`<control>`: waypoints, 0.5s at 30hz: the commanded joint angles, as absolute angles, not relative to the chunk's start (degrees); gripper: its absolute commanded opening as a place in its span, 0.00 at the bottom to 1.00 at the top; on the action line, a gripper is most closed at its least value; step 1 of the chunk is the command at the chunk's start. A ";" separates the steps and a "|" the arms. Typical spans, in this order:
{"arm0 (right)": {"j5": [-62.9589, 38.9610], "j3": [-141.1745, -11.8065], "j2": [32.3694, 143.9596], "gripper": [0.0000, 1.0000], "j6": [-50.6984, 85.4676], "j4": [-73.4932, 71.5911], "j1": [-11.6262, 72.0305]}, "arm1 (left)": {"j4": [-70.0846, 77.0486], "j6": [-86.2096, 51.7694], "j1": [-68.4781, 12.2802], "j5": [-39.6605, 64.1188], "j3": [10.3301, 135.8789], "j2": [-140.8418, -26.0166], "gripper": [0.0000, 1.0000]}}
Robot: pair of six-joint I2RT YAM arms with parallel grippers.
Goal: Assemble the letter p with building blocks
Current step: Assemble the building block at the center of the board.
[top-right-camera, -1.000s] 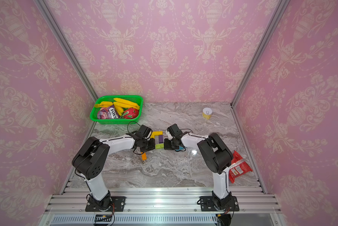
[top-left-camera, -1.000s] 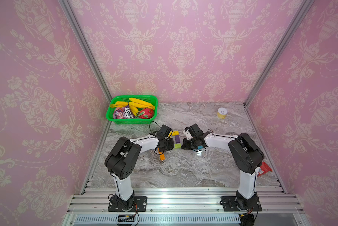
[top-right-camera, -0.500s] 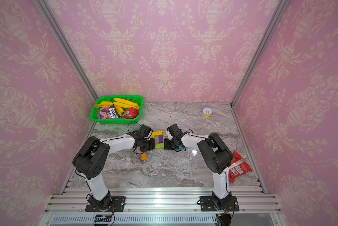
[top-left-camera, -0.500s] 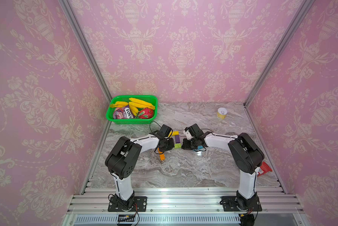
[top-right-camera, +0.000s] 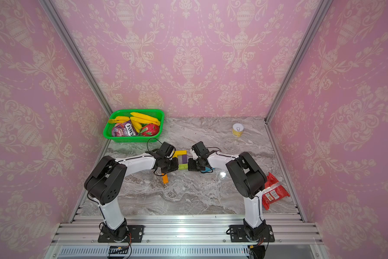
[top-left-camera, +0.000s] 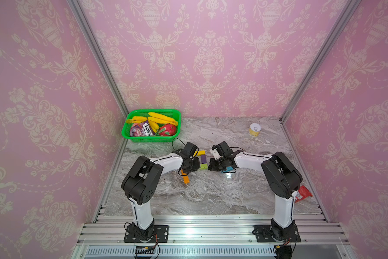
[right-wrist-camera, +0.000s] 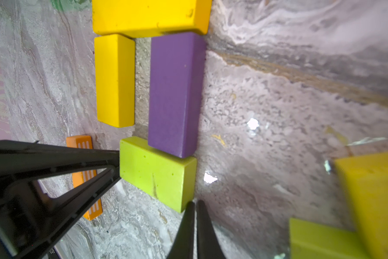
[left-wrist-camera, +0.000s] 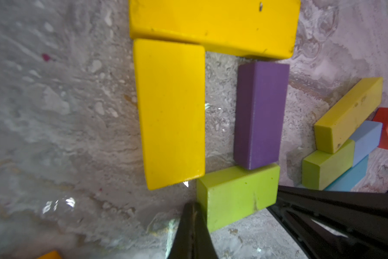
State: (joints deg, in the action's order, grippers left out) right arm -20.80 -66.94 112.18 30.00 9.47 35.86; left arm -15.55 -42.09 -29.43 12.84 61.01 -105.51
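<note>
Building blocks [top-left-camera: 202, 159] are laid flat at the middle of the table [top-left-camera: 211, 197], between the two arms, as a partial letter p. A long yellow block [left-wrist-camera: 213, 27] forms the top bar. A short yellow block [left-wrist-camera: 170, 112] is butted under one end of it as the upper stem. A purple block [left-wrist-camera: 259, 114] is set under the other end as the side of the bowl. Bare table shows between these two. A lime green block [left-wrist-camera: 238, 195] closes the bowl on the robot's side.

The lime green block lies directly between the two finger pairs. Its long axis runs from one arm toward the other, crosswise to the purple block, but it is skewed. One long edge touches the purple block's end, and one corner sits just beside the short yellow block's corner. The left fingers [left-wrist-camera: 184, 228] are pressed together and hold nothing; their tip appears to touch the block's left end. The right fingers [right-wrist-camera: 185, 228] are likewise pressed together and empty, and their tip appears to touch its right end. Neither arm is clearly nearer.

The step in hand is judged to be the squaring of this block by pushes at its ends. The lower stem is not yet laid. An orange block [right-wrist-camera: 85, 175] lies just beside the left fingers, on the robot's side of the figure. Spare blocks [left-wrist-camera: 327, 168] in olive yellow, lime, light blue, teal and red are piled together near the right arm.
</note>
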 commanded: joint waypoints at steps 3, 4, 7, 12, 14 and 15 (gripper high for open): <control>-21.39 -66.97 114.29 0.09 29.09 9.75 36.29 | -15.56 -42.76 -30.06 13.18 62.23 -107.34 0.00; -21.34 -67.06 114.26 0.09 29.09 9.84 36.30 | -15.59 -42.74 -30.06 13.10 62.20 -107.23 0.00; -21.34 -67.32 114.35 0.09 29.00 10.02 36.29 | -15.63 -42.67 -30.06 13.04 62.21 -107.39 0.00; -21.44 -67.25 114.59 0.09 29.09 9.93 36.27 | -15.65 -42.64 -30.06 12.90 62.26 -107.35 0.00; -21.57 -67.32 114.70 0.09 29.18 9.84 36.29 | -15.85 -42.50 -30.01 12.83 62.40 -107.38 0.00; -21.55 -67.32 114.70 0.09 29.18 9.94 36.30 | -15.82 -42.50 -29.97 12.82 62.52 -107.46 0.00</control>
State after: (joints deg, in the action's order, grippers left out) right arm -20.82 -66.94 112.20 30.00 9.50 35.86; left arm -15.59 -42.09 -29.43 12.69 61.12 -105.56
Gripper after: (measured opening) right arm 0.094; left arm 0.047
